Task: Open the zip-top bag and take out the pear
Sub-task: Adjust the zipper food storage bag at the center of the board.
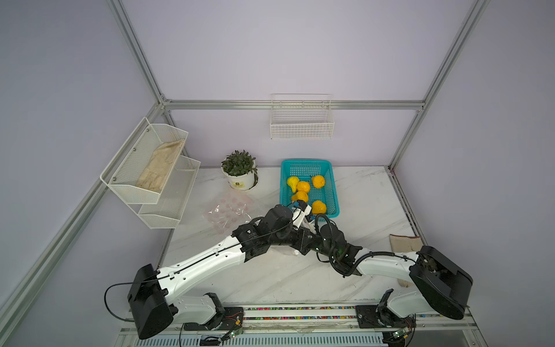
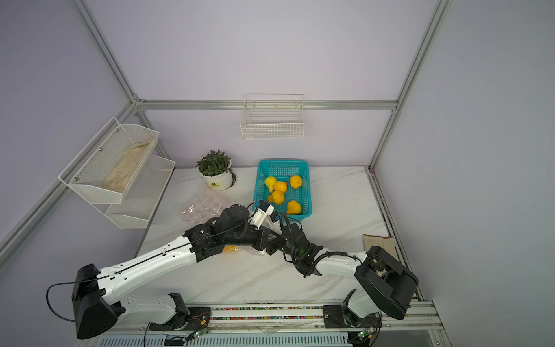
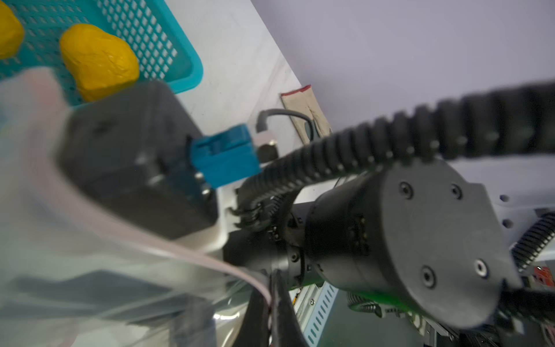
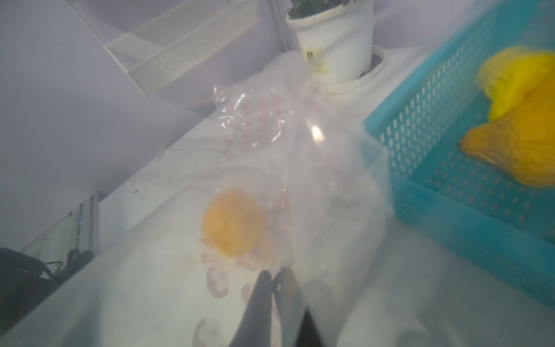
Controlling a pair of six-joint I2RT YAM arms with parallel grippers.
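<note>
The clear zip-top bag (image 4: 300, 186) with pink prints hangs between my two arms above the middle of the table. Inside it lies the orange pear (image 4: 231, 223), which shows under the left arm in a top view (image 2: 231, 248). My left gripper (image 3: 271, 288) is shut on the bag's pink zip strip (image 3: 210, 258). Seen through the film, my right gripper (image 4: 273, 278) is shut on the bag's plastic close by. Both wrists meet in front of the teal basket (image 1: 306, 162), and in both top views they hide the fingertips.
The teal basket (image 2: 282, 163) holds several yellow-orange fruits (image 1: 303, 187). The far part of the printed bag (image 1: 228, 210) is left of it. A potted plant (image 1: 240, 177) stands at the back, a folded cloth (image 1: 404, 241) lies at the right edge, and wire racks (image 1: 150, 168) hang on the left wall.
</note>
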